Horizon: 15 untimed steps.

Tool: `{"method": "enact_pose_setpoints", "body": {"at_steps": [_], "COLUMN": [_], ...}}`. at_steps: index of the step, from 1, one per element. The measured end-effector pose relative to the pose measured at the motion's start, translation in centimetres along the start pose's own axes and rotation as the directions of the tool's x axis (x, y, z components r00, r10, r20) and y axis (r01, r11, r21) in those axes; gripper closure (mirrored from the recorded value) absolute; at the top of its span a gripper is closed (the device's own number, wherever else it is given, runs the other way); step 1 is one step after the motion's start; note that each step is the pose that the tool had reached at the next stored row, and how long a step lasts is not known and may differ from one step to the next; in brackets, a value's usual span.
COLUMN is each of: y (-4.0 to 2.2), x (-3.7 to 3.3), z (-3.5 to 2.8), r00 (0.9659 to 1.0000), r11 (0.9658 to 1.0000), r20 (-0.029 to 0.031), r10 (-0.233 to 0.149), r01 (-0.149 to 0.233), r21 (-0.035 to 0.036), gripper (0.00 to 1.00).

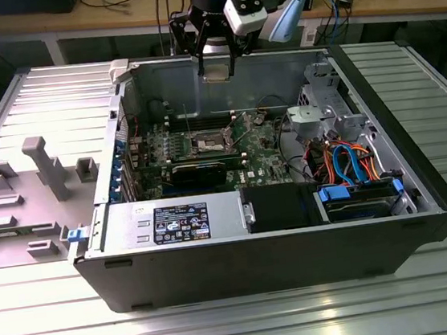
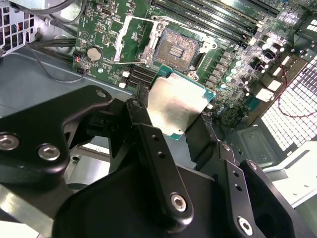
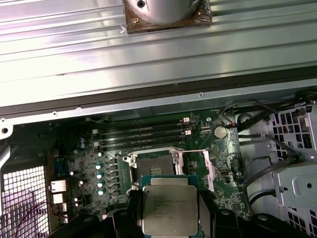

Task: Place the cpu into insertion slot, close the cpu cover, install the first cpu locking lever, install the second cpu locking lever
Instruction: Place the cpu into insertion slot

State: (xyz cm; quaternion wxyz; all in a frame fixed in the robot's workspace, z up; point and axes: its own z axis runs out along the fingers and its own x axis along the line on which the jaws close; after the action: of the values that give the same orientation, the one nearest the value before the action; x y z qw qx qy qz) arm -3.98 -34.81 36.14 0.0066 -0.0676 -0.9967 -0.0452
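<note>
Cpu [image 2: 177,101] clamped in the end effector [image 2: 173,119], held above the open socket [image 2: 177,48], not yet seated.

Exterior view: end effector [image 1: 217,61] hangs near the back wall of the open computer case [image 1: 299,264], carrying the cpu [image 1: 217,71] well above the socket [image 1: 208,143]. Second wrist view: fingers [image 2: 143,119] pinch the cpu by opposite edges; the socket is bare and the cover [image 2: 121,39] is swung open beside it. First wrist view: cpu [image 3: 170,210] appears offset from the socket [image 3: 156,166], with edges roughly parallel to it. Judgement: centre it squarely, keep it level, match the corners, and lower it straight without sliding across the contacts.
</note>
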Motion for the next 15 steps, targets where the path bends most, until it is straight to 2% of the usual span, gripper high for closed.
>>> {"method": "enact_pose_setpoints", "body": {"at_steps": [6, 9, 15], "y": [0.0, 0.0, 0.0], "x": [0.0, 0.0, 0.0], "z": [0.0, 0.0, 0.01], "r00": [0.9998, 0.9986, 0.9984], "r11": [0.9998, 0.9986, 0.9985], "r20": [0.002, 0.0047, 0.005], "r10": [0.022, 0.053, 0.056], "r01": [-0.022, -0.053, -0.056], "r21": [-0.0005, -0.0011, -0.0012], "gripper": [0.46, 0.46, 0.46]}}
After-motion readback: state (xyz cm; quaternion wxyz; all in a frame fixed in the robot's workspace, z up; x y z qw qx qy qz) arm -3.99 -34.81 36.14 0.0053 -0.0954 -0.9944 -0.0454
